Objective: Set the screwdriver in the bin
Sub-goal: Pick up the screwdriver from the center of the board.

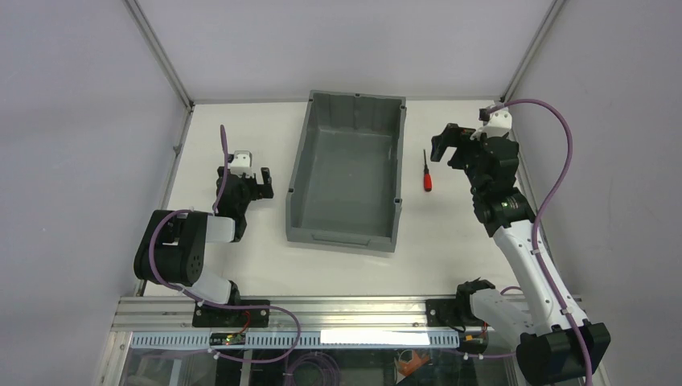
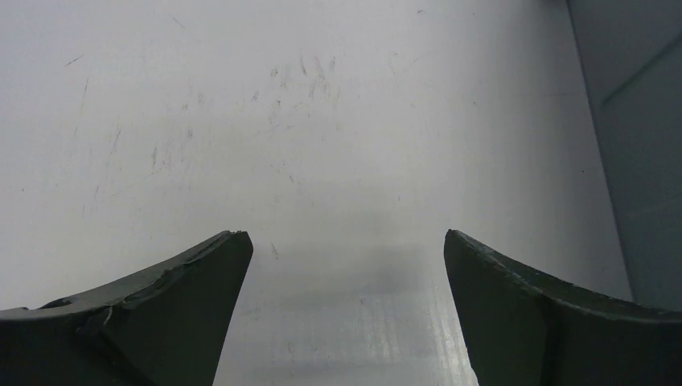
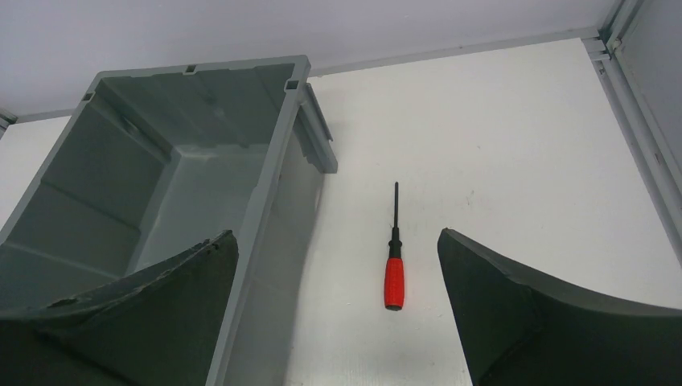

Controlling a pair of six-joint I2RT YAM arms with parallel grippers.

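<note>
The screwdriver (image 1: 427,174), red handle and thin black shaft, lies on the white table just right of the grey bin (image 1: 299,173). In the right wrist view the screwdriver (image 3: 393,275) lies between and ahead of my open fingers, shaft pointing away, with the bin (image 3: 273,173) to its left. My right gripper (image 1: 447,146) is open and empty, hovering to the right of the screwdriver. My left gripper (image 1: 256,183) is open and empty, low over the table left of the bin. The bin holds nothing that I can see.
Metal frame posts (image 1: 163,56) and grey walls enclose the table at the back and sides. The bin's wall (image 2: 643,161) shows at the right edge of the left wrist view. An aluminium rail (image 1: 322,310) runs along the near edge.
</note>
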